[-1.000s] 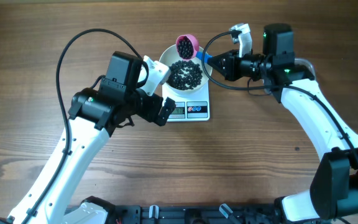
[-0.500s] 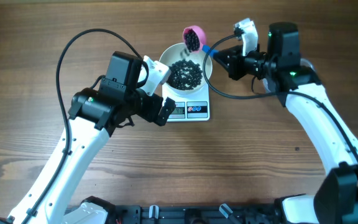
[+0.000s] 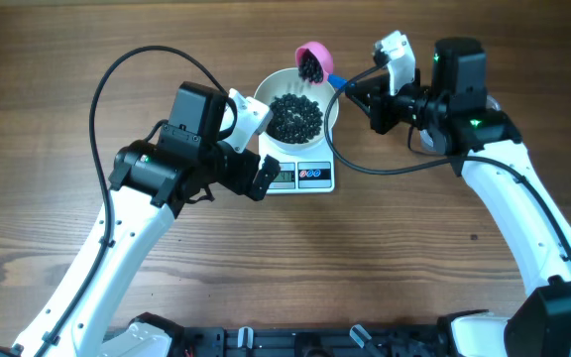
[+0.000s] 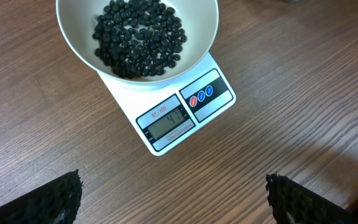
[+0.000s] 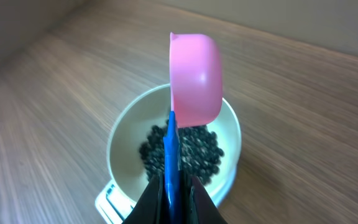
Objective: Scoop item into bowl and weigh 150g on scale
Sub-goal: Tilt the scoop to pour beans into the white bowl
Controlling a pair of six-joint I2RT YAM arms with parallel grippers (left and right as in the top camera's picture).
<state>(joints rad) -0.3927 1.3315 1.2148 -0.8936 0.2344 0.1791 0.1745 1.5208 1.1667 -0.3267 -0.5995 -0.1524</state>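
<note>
The white bowl (image 3: 271,94) (image 4: 73,37) (image 5: 126,143) stands on the white scale (image 3: 315,177) (image 4: 222,99), whose display (image 4: 169,122) shows digits. A heap of black beans, the item (image 3: 295,117) (image 4: 138,37) (image 5: 194,149), fills the bowl's bottom. My right gripper (image 3: 357,97) (image 5: 171,186) is shut on the blue handle (image 3: 332,81) (image 5: 171,146) of a pink scoop (image 3: 312,58) (image 5: 196,78). The scoop hangs tipped on its side over the bowl's far rim, with dark beans showing in its mouth. My left gripper (image 3: 256,147) (image 4: 173,190) hovers open over bare table just left of the scale, holding nothing.
Wooden table (image 3: 414,248) lies all round the scale. Black cables loop above the left arm (image 3: 117,79) and from the right wrist (image 3: 385,164) down near the scale's right side. The arm bases sit along the front edge.
The right gripper has drawn back to the right and the pink scoop has shifted to the bowl's far right rim, rolling further onto its side. The left arm has not moved.
</note>
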